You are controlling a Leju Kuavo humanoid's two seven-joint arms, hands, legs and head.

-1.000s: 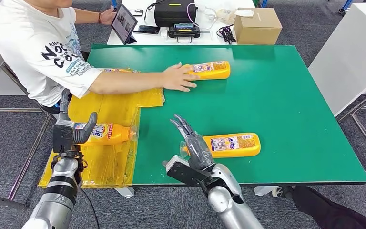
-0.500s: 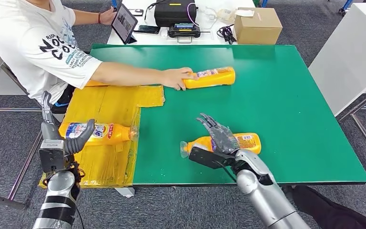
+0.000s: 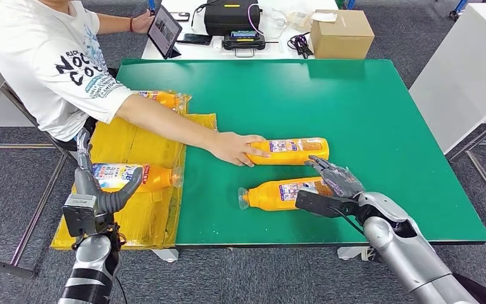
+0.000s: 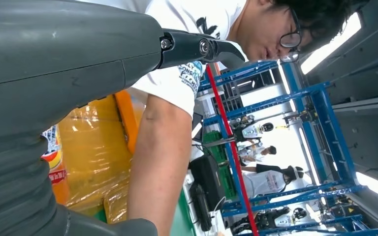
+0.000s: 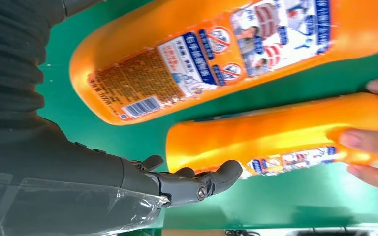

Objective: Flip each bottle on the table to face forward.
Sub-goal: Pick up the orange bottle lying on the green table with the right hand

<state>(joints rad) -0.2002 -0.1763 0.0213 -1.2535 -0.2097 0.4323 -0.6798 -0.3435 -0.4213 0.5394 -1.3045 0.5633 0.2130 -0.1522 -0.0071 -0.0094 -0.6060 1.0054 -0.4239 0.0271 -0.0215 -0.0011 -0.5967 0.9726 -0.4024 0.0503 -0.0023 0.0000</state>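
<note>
Right hand, fingers apart, hovers over near bottle; person's hand at 11 o'clock risks collision.

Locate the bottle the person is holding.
In the head view the held bottle lies on its side mid-table on the green mat, just behind the other bottle by the right hand; the person's hand grips its neck end.
</note>
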